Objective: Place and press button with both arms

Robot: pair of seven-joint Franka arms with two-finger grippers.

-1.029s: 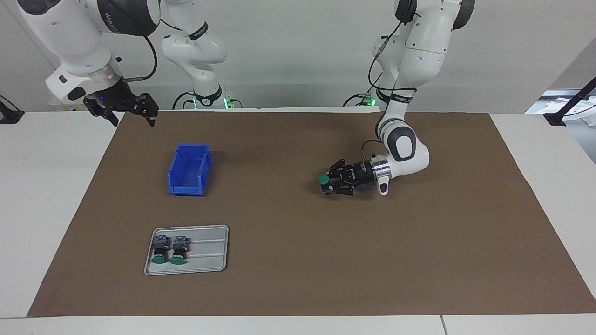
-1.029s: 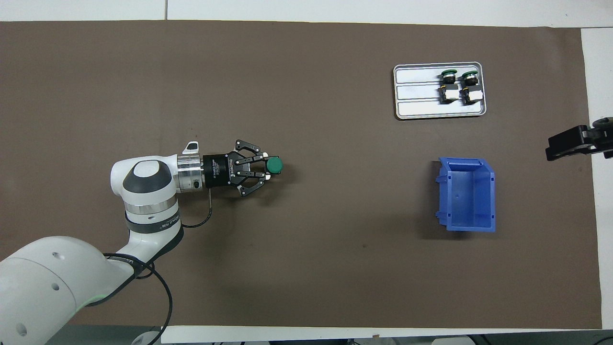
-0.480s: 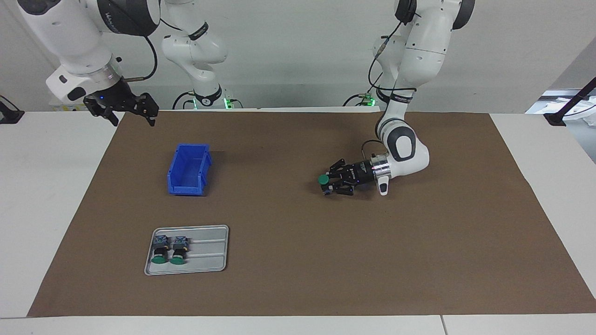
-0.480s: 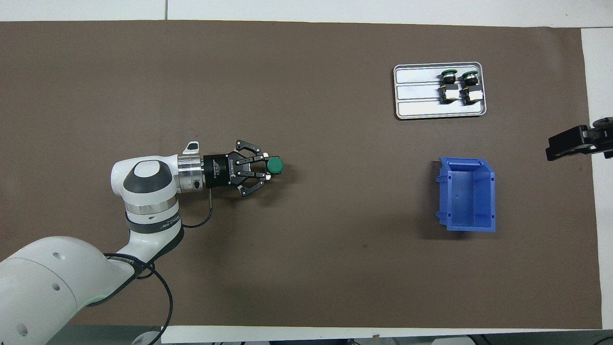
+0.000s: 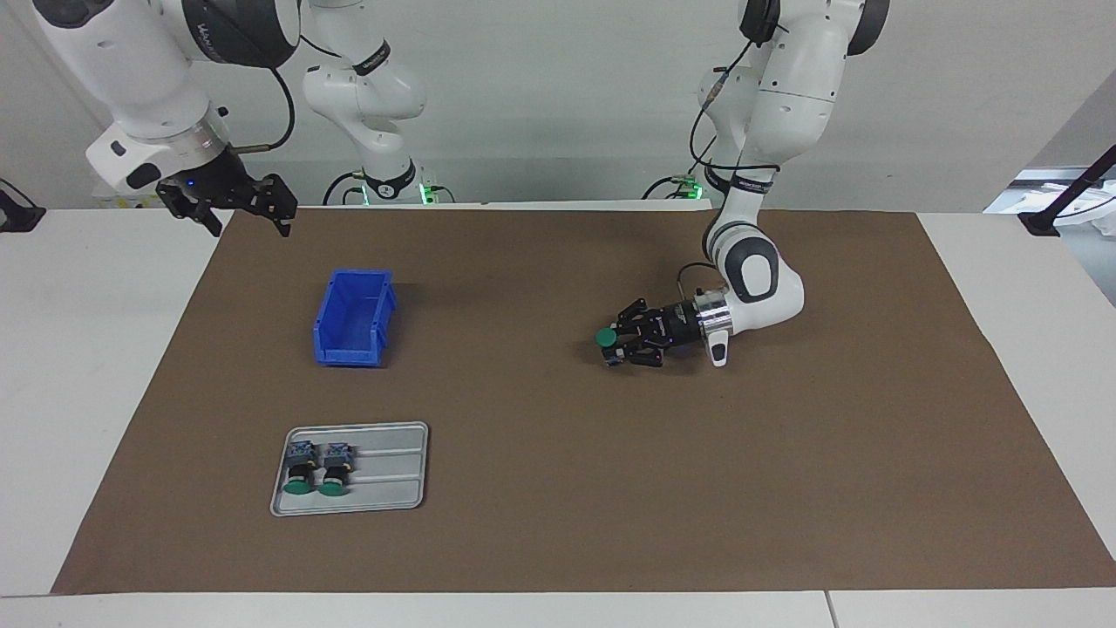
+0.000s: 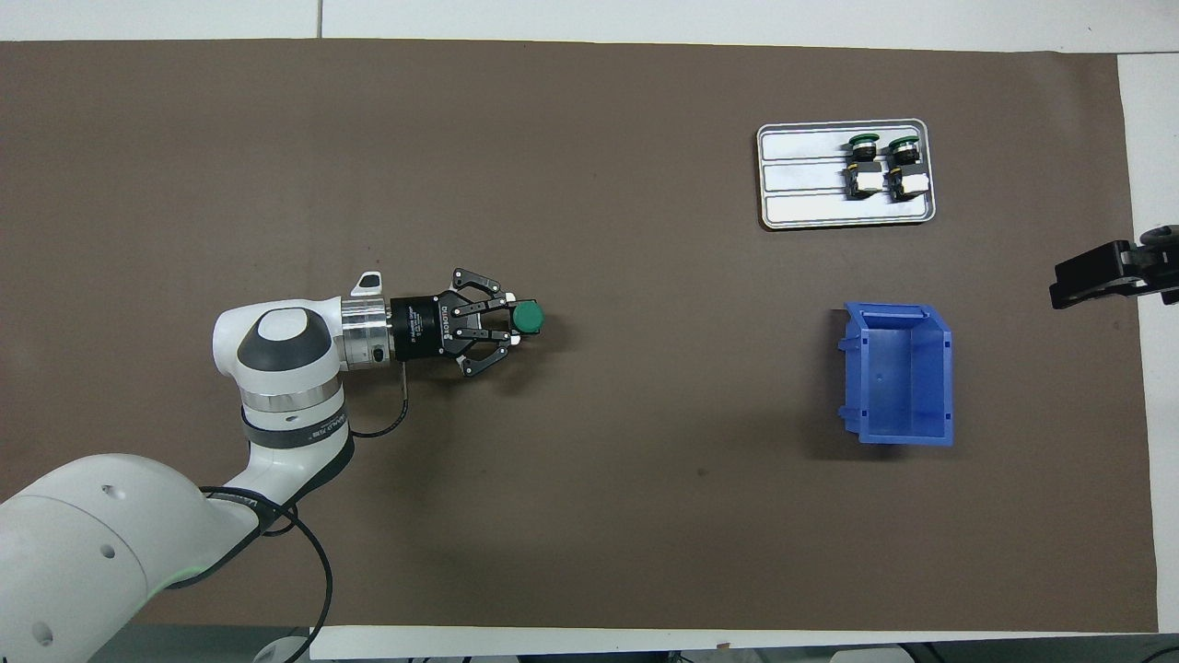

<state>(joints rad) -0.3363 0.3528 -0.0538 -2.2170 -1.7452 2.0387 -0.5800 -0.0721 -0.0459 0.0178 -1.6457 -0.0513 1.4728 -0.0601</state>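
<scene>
The left gripper (image 5: 615, 345) lies low over the brown mat (image 5: 558, 488), toward the left arm's end from the blue bin (image 5: 353, 317), its fingers closed around the button (image 5: 605, 337), green cap up. The right gripper (image 5: 234, 206) waits in the air beside the bin at the mat's edge, fingers spread and empty.

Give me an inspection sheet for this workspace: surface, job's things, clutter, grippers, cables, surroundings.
Surface: brown mat on a white table.
Job's things: one button, green cap up, upright on the mat; two spare buttons lying in the metal tray.
Clutter: empty blue bin, nearer the robots than the tray.
Grippers: left gripper low, shut on the button; right gripper waits raised over the mat's edge.
Cables: black cable looping off the left wrist.
Surroundings: the two working arms' green-lit bases.
</scene>
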